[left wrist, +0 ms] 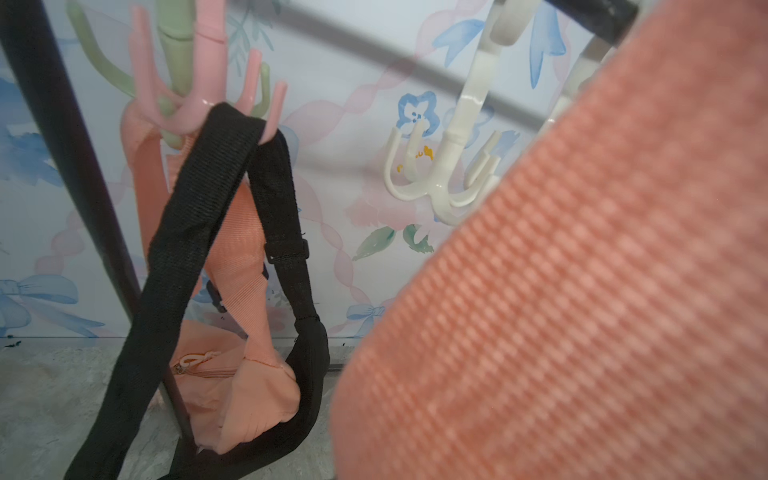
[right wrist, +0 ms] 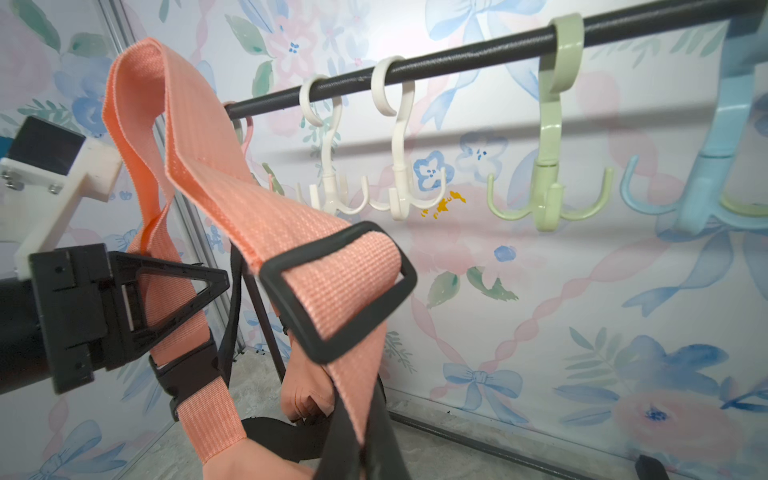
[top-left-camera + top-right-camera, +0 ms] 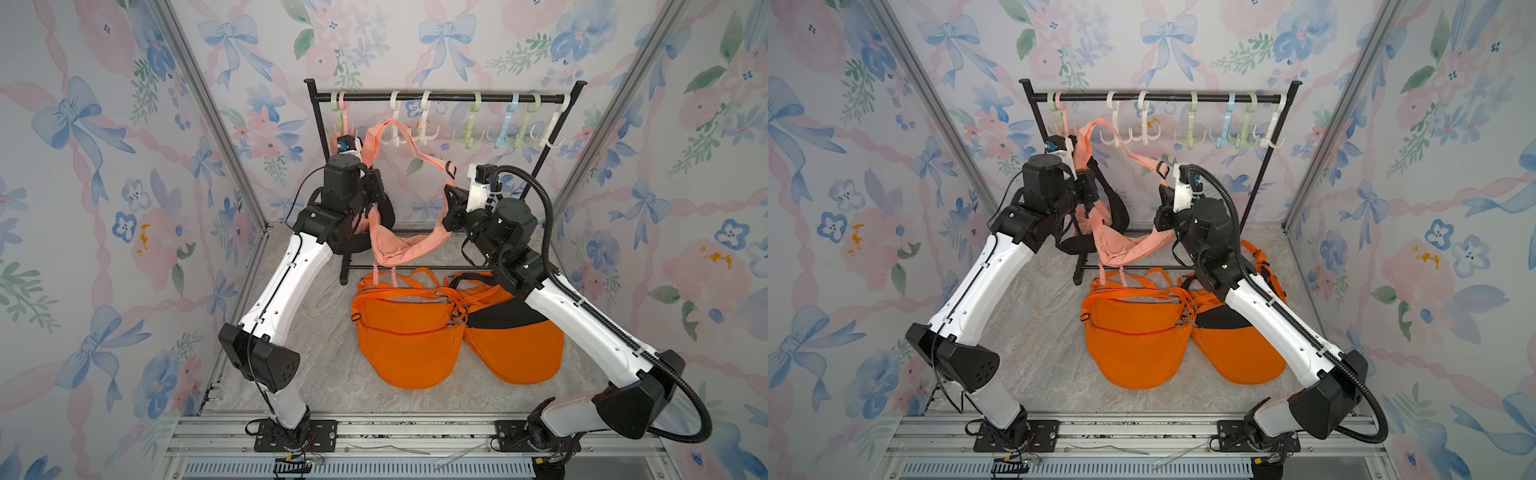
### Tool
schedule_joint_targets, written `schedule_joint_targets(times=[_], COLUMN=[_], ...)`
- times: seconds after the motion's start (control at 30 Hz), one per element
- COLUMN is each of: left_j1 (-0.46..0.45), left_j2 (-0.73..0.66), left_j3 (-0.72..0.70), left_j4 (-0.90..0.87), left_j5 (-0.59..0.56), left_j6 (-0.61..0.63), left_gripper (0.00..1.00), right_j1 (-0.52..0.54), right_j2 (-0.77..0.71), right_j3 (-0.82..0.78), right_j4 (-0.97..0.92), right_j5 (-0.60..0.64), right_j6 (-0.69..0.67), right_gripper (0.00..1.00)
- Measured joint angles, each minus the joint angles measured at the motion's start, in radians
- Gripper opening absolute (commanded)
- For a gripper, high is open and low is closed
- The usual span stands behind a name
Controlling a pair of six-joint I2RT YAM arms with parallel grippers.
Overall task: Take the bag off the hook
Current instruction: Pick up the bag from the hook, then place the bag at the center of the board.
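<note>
Floral walls back the rack (image 3: pixel 449 97); in front of it the left gripper (image 2: pixel 216 282) is clamped shut on the strap (image 2: pixel 291 232), the bag (image 3: pixel 395 249) sags low at mid-rack, and the right gripper (image 3: pixel 449 197) pinches the strap's other end. It looks light and floppy, so the stiffer webbing is the sensible hold. Both top views lay the strap's peak over a white hook (image 3: pixel 400 142), whereas the right wrist view shows it standing before the hooks, seemingly free.
</note>
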State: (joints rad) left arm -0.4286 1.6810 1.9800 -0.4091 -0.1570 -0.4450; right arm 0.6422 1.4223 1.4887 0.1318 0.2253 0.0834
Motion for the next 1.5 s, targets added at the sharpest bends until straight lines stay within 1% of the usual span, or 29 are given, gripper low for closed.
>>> schedule_joint_targets(times=[0.17, 0.3, 0.4, 0.47, 0.57, 0.67, 0.8, 0.87, 0.93, 1.0, 1.13, 1.27, 1.47, 1.5], left_j1=[0.0, 0.013, 0.037, 0.056, 0.082, 0.104, 0.139, 0.158, 0.18, 0.202, 0.251, 0.266, 0.271, 0.276], left_j2=[-0.145, -0.271, -0.371, -0.431, -0.497, -0.528, -0.509, -0.48, -0.445, -0.415, -0.359, -0.301, -0.214, -0.204], left_j3=[-0.169, -0.306, -0.391, -0.431, -0.471, -0.496, -0.512, -0.522, -0.541, -0.566, -0.622, -0.645, -0.668, -0.672], left_j4=[0.003, 0.0, -0.007, -0.005, -0.005, -0.002, 0.003, 0.01, 0.012, 0.016, 0.019, 0.024, 0.042, 0.044], left_j5=[-0.079, -0.157, -0.253, -0.338, -0.476, -0.602, -0.764, -0.812, -0.831, -0.827, -0.78, -0.759, -0.756, -0.753], left_j6=[0.004, 0.008, 0.019, 0.028, 0.042, 0.052, 0.089, 0.102, 0.102, 0.098, 0.073, 0.05, 0.021, 0.016], left_gripper=[0.0, 0.0, 0.0, 0.0, 0.0, 0.0, 0.0, 0.0, 0.0, 0.0, 0.0, 0.0, 0.0, 0.03], right_j1=[0.106, 0.194, 0.253, 0.29, 0.338, 0.367, 0.381, 0.381, 0.381, 0.381, 0.372, 0.352, 0.278, 0.265], right_j2=[-0.074, -0.104, -0.106, -0.095, -0.049, 0.027, 0.146, 0.209, 0.278, 0.345, 0.463, 0.544, 0.628, 0.64], right_j3=[-0.065, -0.119, -0.142, -0.146, -0.14, -0.119, -0.084, -0.055, -0.018, 0.023, 0.094, 0.128, 0.161, 0.167], right_j4=[-0.009, -0.027, -0.042, -0.055, -0.065, -0.077, -0.099, -0.117, -0.127, -0.14, -0.179, -0.201, -0.223, -0.228], right_j5=[0.083, 0.124, 0.129, 0.123, 0.094, 0.045, -0.042, -0.084, -0.122, -0.154, -0.206, -0.259, -0.323, -0.328], right_j6=[-0.084, -0.13, -0.143, -0.144, -0.143, -0.132, -0.113, -0.099, -0.083, -0.068, -0.032, 0.012, 0.083, 0.091], right_gripper=[0.0, 0.0, 0.0, 0.0, 0.0, 0.0, 0.0, 0.0, 0.0, 0.0, 0.0, 0.0, 0.0, 0.0])
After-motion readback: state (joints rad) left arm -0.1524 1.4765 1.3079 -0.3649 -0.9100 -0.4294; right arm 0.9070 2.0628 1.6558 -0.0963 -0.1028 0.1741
